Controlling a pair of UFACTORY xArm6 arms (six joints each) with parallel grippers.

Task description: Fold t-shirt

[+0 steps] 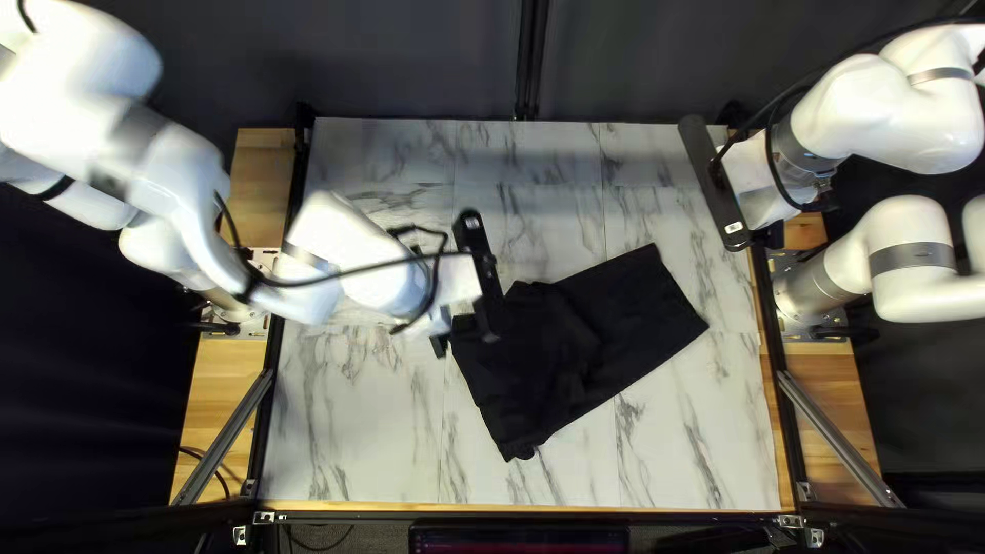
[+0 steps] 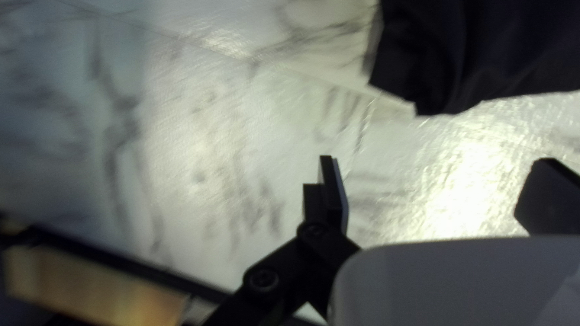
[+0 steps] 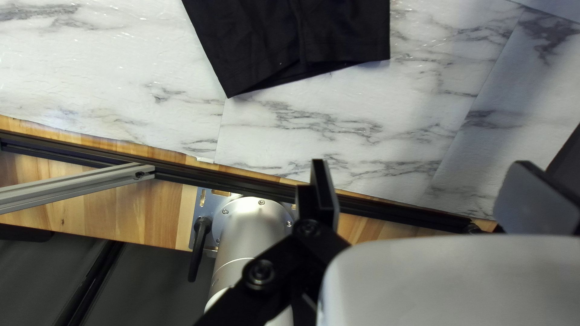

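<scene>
The black t-shirt lies on the marble-patterned tabletop, smooth and straight-edged at its right end, rumpled and wider at its left end. My left gripper is over the shirt's left edge. In the left wrist view, the left gripper stands open above bare tabletop, with the dark cloth ahead of it. My right gripper is raised near the table's far right corner. Seen from its own wrist, the right gripper is open and holds nothing; the shirt's straight end lies ahead, apart from it.
The marble-patterned tabletop shows on both sides of the shirt. Black rails edge it, with wooden boards beyond and slanted metal struts near both front corners. My left arm reaches across the table's left half.
</scene>
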